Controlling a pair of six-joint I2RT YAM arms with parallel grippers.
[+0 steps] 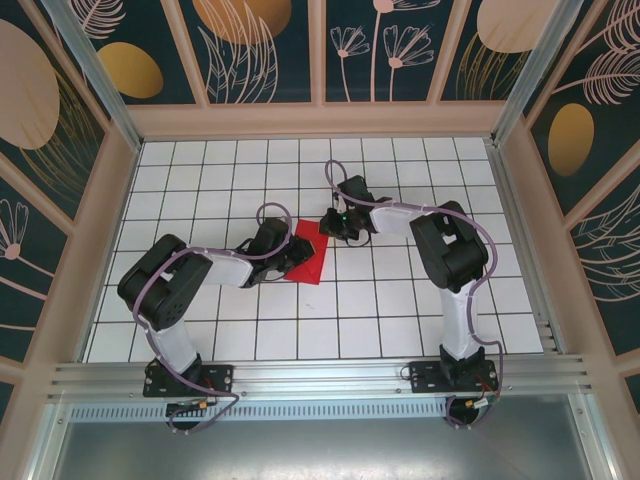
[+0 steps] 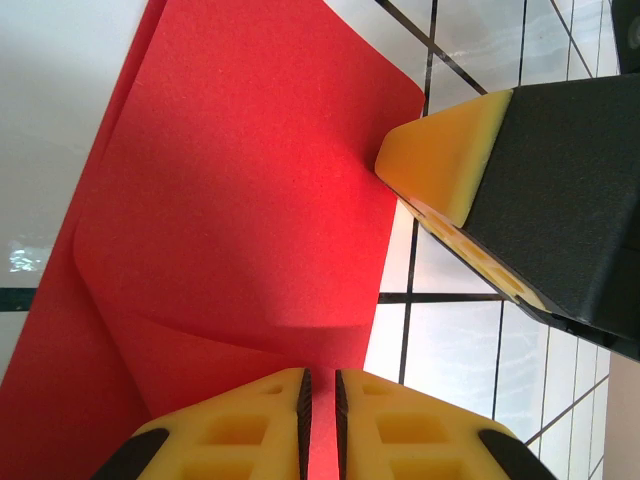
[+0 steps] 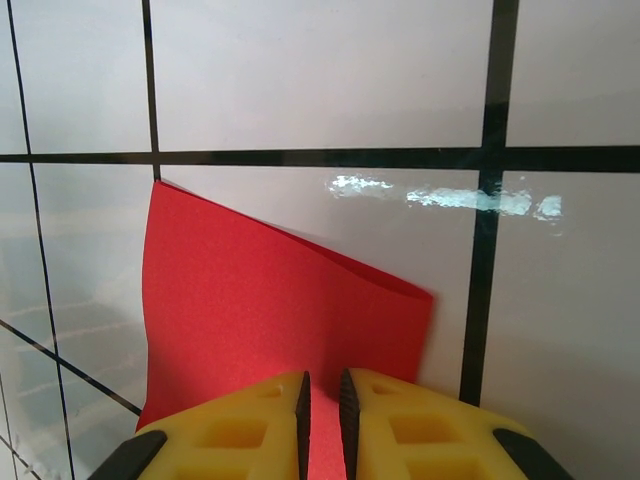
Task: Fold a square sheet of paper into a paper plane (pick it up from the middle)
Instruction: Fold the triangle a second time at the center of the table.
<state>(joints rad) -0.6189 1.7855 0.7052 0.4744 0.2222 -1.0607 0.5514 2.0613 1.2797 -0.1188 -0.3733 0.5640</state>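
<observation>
The square sheet of paper (image 1: 315, 262) is bright red and lies folded on the white tiles mid-table. In the left wrist view the paper (image 2: 240, 200) shows layered flaps with a slanted crease. My left gripper (image 2: 320, 378) is slightly open over its middle, red paper showing between the pads. It reaches in from the left (image 1: 293, 258). My right gripper (image 3: 322, 380) is slightly open just over the paper (image 3: 250, 300). It comes in from the right at the sheet's far corner (image 1: 331, 226). One of its yellow fingers (image 2: 450, 150) touches the paper's right edge.
White tiled tabletop (image 1: 400, 300) with dark grout lines all round the paper. Wooden frame walls with patterned panels (image 1: 320, 120) close off the back and sides. A metal rail (image 1: 320, 378) runs along the near edge by the arm bases.
</observation>
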